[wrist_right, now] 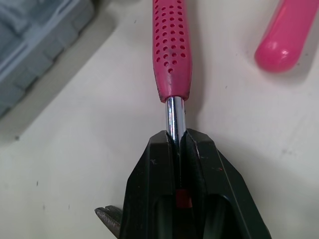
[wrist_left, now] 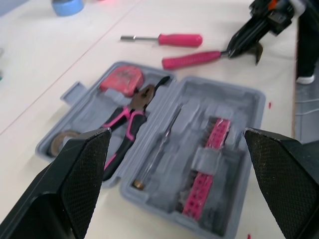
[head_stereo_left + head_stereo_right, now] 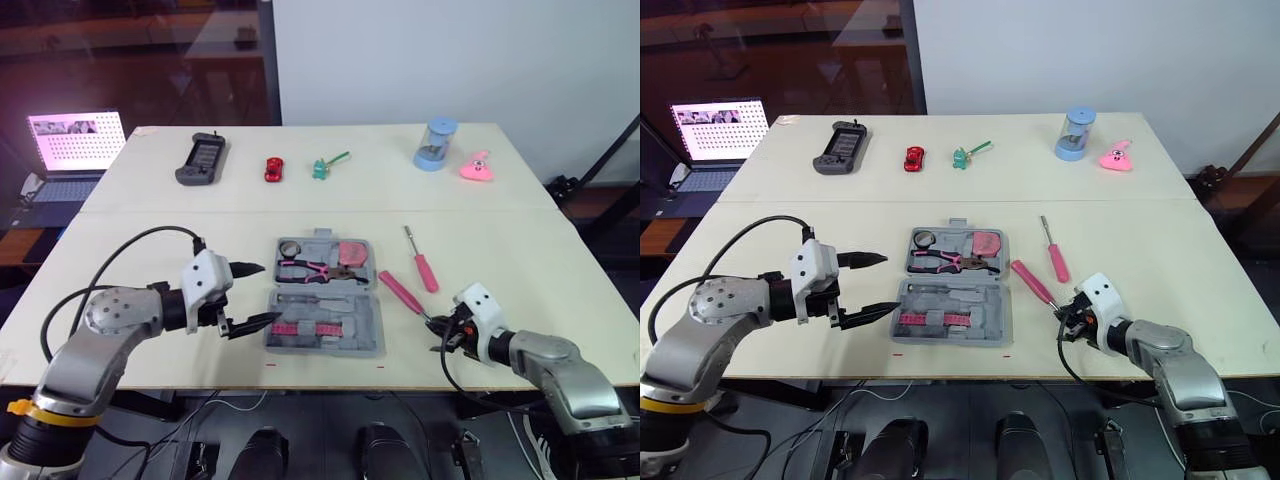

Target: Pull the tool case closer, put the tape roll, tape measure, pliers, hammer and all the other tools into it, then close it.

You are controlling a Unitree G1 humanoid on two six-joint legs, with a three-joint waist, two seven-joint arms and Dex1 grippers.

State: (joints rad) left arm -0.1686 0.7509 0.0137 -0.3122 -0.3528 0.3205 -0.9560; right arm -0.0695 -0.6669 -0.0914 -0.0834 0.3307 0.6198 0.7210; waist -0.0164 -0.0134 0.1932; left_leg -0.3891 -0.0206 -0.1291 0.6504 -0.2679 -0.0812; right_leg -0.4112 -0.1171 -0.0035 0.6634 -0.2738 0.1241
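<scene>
Your right end effector [image 1: 175, 137]: pinched shut on hammer [image 3: 400, 292], on shiny metal neck right next to pink handle. Hammer looks flat on desk [image 3: 150, 230], just right of tool case [image 3: 376, 318]. Its long handle points away from end effector, slanting toward case. Case lies open, left of that end effector. Your left end effector [image 3: 271, 292]: wide open, holds nothing, at case's left edge. Right arm nearer. My guess: lift, carry hammer left into case. Mind screwdriver [image 3: 424, 265] near hammer.
</scene>
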